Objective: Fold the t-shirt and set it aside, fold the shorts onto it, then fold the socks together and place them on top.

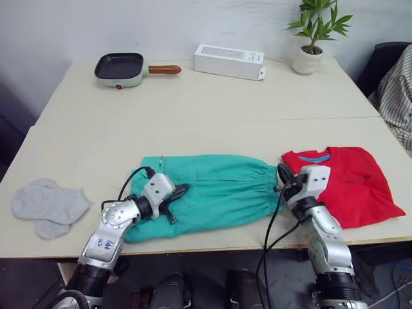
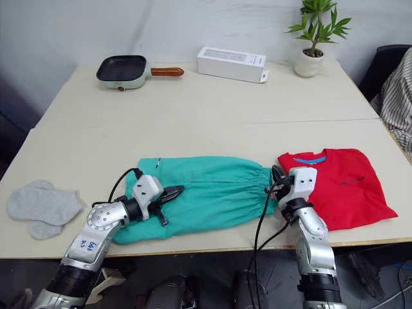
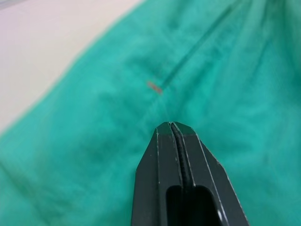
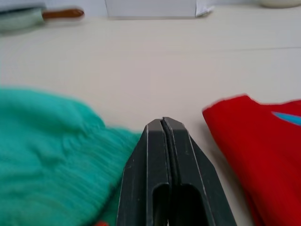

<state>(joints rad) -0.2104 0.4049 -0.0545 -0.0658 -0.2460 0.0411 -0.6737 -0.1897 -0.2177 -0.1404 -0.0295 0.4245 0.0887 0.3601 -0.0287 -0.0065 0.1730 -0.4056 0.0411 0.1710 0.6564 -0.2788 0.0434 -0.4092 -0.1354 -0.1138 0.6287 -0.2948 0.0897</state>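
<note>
left end effector (image 3: 175,126) over the shorts (image 1: 212,190), fingers pressed together.

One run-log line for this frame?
t-shirt folded, set right | shorts flat | left gripper, right gripper shut, at its ends | socks untouched

My two head views look forward and down across the tabletop (image 1: 193,103), sharing almost the whole scene. My left wrist view sits close over the shorts (image 3: 94,132); the right wrist view looks low across the tabletop.
</note>
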